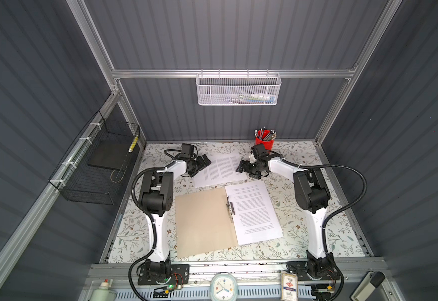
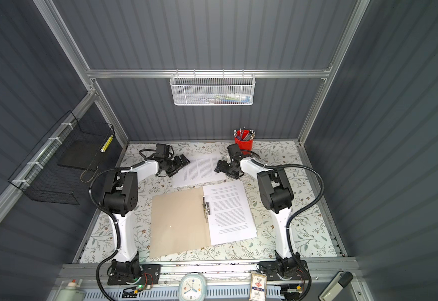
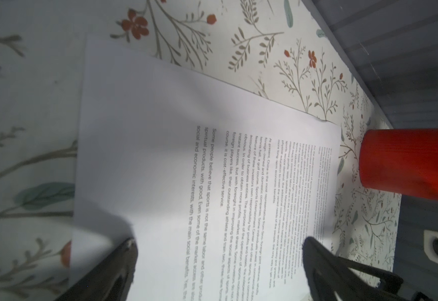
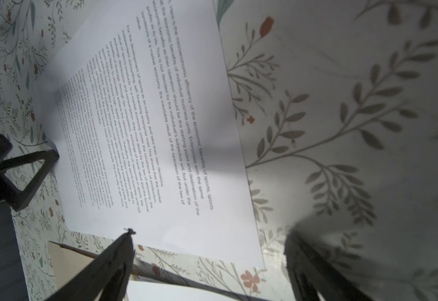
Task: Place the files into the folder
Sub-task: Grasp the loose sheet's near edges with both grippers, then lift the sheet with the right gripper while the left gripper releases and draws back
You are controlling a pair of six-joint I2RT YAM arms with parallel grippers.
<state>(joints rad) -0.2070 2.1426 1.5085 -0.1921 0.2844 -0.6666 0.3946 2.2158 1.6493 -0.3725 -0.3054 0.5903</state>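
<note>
The tan folder (image 1: 199, 221) (image 2: 178, 221) lies open on the floral table, its metal clip (image 1: 230, 208) along the spine. One of the files (image 1: 253, 211) (image 2: 228, 211), a printed white sheet, rests on the folder's right half. Another sheet (image 1: 220, 169) (image 2: 202, 169) lies flat behind the folder. My left gripper (image 1: 205, 163) (image 3: 219, 242) stands open over this sheet's (image 3: 186, 169) left edge. My right gripper (image 1: 241, 166) (image 4: 210, 234) stands open at its (image 4: 160, 130) right edge, straddling a corner. Neither holds anything.
A red pen cup (image 1: 264, 140) (image 3: 408, 164) stands just behind the right gripper. A black wire basket (image 1: 95, 166) hangs on the left wall and a white mesh basket (image 1: 238, 90) on the back rail. A clock (image 1: 223, 286) and a card box (image 1: 289, 285) sit at the front edge.
</note>
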